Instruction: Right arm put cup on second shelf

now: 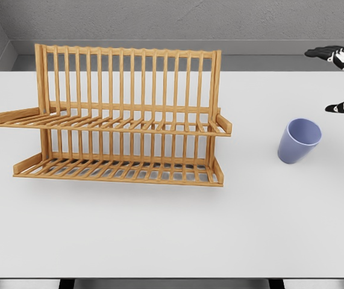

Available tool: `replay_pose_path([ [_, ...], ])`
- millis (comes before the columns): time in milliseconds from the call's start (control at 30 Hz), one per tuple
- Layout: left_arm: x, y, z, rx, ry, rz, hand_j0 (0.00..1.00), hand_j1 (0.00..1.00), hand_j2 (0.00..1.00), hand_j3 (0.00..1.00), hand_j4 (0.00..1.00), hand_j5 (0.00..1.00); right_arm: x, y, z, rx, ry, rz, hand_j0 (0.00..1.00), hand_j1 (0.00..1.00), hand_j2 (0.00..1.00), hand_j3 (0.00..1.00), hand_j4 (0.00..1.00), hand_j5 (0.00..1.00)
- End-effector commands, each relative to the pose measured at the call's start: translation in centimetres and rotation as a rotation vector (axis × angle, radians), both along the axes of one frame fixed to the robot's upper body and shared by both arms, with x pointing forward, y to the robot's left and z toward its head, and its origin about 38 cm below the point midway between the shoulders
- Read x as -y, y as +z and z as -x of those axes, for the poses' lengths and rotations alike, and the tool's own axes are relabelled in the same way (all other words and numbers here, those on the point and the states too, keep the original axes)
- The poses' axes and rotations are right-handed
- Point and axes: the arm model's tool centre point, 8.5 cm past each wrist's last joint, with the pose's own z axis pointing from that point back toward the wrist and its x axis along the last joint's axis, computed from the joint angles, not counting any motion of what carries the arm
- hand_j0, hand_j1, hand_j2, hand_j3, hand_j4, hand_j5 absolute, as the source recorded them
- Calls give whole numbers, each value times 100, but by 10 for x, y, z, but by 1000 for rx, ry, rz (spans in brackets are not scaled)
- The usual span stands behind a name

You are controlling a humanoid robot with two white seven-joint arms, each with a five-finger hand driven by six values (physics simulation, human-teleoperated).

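A lavender-blue cup (299, 140) stands upright on the white table (172, 235), right of the wooden rack, its mouth tilted toward me. The two-tier wooden dish rack (114, 117) sits left of centre, with an upper shelf (114, 124) and a lower shelf (117, 170), both bare. My right hand (340, 81) enters at the right edge, above and right of the cup. Its black-tipped fingers (325, 53) and thumb (343, 108) are spread apart and hold nothing. It does not touch the cup. The left arm does not show.
A grey wall runs behind the table's far edge. The table's front edge lies near the bottom of the picture. Nothing else stands on the table besides the rack and the cup.
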Motion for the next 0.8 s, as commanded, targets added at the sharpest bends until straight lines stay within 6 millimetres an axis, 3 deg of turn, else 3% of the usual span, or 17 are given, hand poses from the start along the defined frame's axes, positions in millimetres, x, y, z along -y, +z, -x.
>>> replay_pose_path([
  [0,0,0,0,0,1,1,100,100,100,100,100,100,1,1,0,1,-3,8,100,100,100,100,100,100],
  [67,0,0,0,0,1,1,100,100,100,100,100,100,2,1,2,5,-3,6,100,100,100,100,100,100],
  [100,0,0,0,0,1,1,100,100,100,100,100,100,18,15,8,6,-29,69,100,100,100,100,100,100],
  [133,0,0,0,0,1,1,100,100,100,100,100,100,23,15,15,-12,-25,113,100,100,100,100,100,100],
  [167,0,0,0,0,1,1,100,100,100,100,100,100,22,3,22,-51,-16,129,100,100,100,100,100,100],
  [267,0,0,0,0,1,1,100,100,100,100,100,100,14,-4,27,-138,41,248,100,100,100,100,100,100],
  [333,0,0,0,0,1,1,100,100,100,100,100,100,18,3,28,-215,68,361,100,100,100,100,100,100],
  [600,0,0,0,0,1,1,100,100,100,100,100,100,-1,-1,10,-193,84,358,100,100,100,100,100,100],
  [700,0,0,0,0,1,1,100,100,100,100,100,100,-11,-28,-10,-265,106,352,100,100,100,100,100,100],
  [767,0,0,0,0,1,1,100,100,100,100,100,100,-13,-38,-9,-293,116,360,100,100,100,100,100,100],
])
